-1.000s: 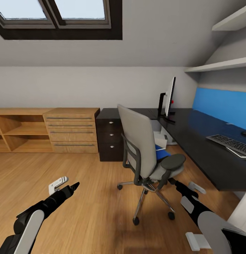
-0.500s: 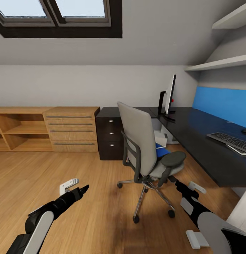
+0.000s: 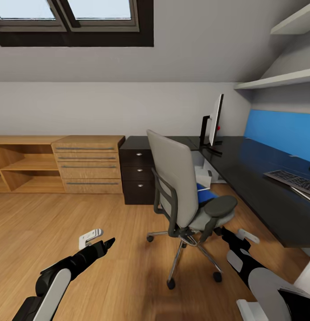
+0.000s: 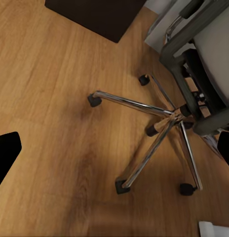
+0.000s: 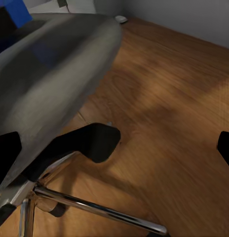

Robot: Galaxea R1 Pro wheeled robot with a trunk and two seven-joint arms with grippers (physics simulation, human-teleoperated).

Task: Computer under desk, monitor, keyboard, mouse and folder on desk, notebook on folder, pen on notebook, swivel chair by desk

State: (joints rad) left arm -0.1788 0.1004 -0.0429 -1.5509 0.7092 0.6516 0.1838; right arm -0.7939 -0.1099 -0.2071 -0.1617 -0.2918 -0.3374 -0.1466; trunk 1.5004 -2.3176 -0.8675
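Resting on chrome star legs, the swivel chair (image 3: 184,196) carries the flat blue folder (image 3: 205,194); both fingers wide.

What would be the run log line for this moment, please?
place: bedroom | swivel chair: off desk | blue folder: on seat | right gripper: near armrest | left gripper: over floor

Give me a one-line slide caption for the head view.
Swivel chair holding the blue folder beside the black desk, arms low.

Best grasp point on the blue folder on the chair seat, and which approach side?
Grip the folder's exposed edge, coming from the seat's open front. The swivel chair's backrest and armrests wall off the other sides. It seems to lie flat, so probably pinch the edge or slide under it.
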